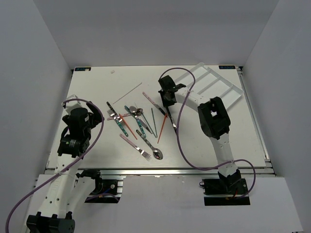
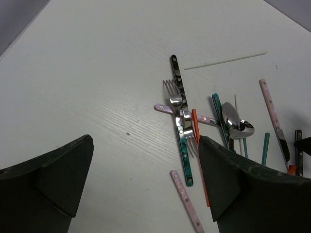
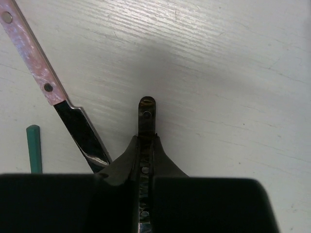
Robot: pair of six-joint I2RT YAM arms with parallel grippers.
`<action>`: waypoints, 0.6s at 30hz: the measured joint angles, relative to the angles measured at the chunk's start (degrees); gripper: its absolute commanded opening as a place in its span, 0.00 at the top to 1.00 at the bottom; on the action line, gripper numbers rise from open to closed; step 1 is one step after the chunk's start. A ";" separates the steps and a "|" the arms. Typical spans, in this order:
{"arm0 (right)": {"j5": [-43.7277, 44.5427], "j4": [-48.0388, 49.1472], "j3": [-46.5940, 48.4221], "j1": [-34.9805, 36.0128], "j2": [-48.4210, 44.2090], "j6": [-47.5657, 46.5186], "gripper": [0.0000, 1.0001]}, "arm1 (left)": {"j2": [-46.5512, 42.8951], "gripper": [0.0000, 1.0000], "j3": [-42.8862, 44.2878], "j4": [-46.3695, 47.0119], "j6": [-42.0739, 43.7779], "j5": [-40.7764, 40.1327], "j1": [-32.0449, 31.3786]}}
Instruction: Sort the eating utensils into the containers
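Note:
The utensils point(image 1: 138, 126) lie scattered mid-table: forks, a spoon point(image 2: 236, 124), a teal-handled piece point(image 2: 184, 155), pink handles point(image 2: 187, 201), an orange stick point(image 2: 200, 155) and a thin white stick point(image 2: 226, 60). My right gripper point(image 1: 168, 98) is shut on a dark-handled utensil point(image 3: 147, 112), whose handle end sticks out past the fingertips, low over the table. A pink-handled knife point(image 3: 36, 68) lies just to its left. My left gripper point(image 2: 146, 179) is open and empty, above bare table left of the pile. The clear divided tray point(image 1: 216, 82) sits at the back right.
A teal stick point(image 3: 33, 148) lies left of the right gripper's fingers. Purple cables point(image 1: 180, 141) loop over the table beside both arms. Grey walls enclose the table on three sides.

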 measured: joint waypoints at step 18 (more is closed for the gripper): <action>11.43 7.65 -14.56 -33.83 -31.19 15.89 1.00 | -0.98 0.02 0.00 0.00 0.02 0.13 0.00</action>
